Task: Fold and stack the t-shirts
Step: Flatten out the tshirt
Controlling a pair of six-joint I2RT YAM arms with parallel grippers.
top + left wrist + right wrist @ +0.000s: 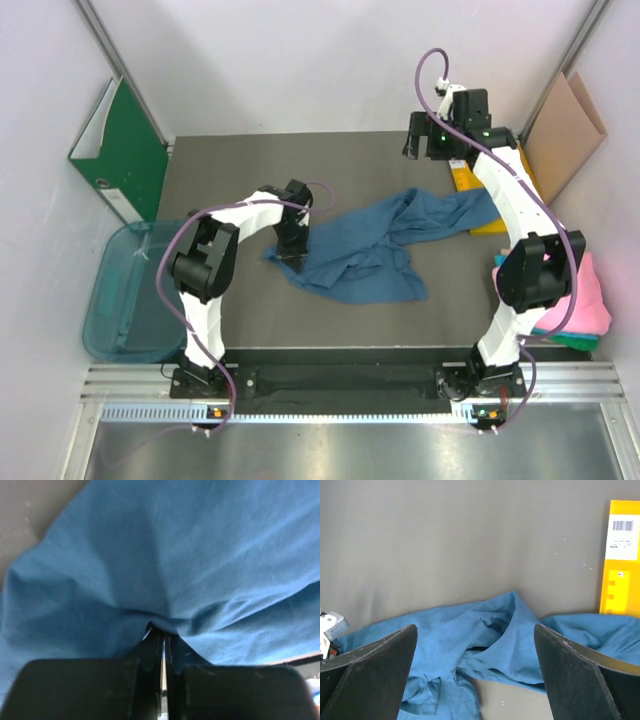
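Dark blue crumpled cloth t-shirt point(360, 250) lies unfolded; I hold my left gripper point(162, 641) clenched on its left edge for spreading, right gripper point(430, 150) released above.

Left gripper pinched shut down low; right gripper spread wide, raised at the far side.

The left arm point(205, 275) rises from its base with the elbow bent up at the left. Its forearm reaches right and the wrist turns down, so the left gripper point(293, 260) points at the table. The wrist view shows its fingers point(145, 655) meeting with only a slit between them, a fold of the blue shirt point(200, 555) nipped at their tips. The right arm point(515, 205) stretches away from its base toward the far right. The right gripper point(424, 150) hangs there above the surface, its fingers point(380, 655) set wide apart.
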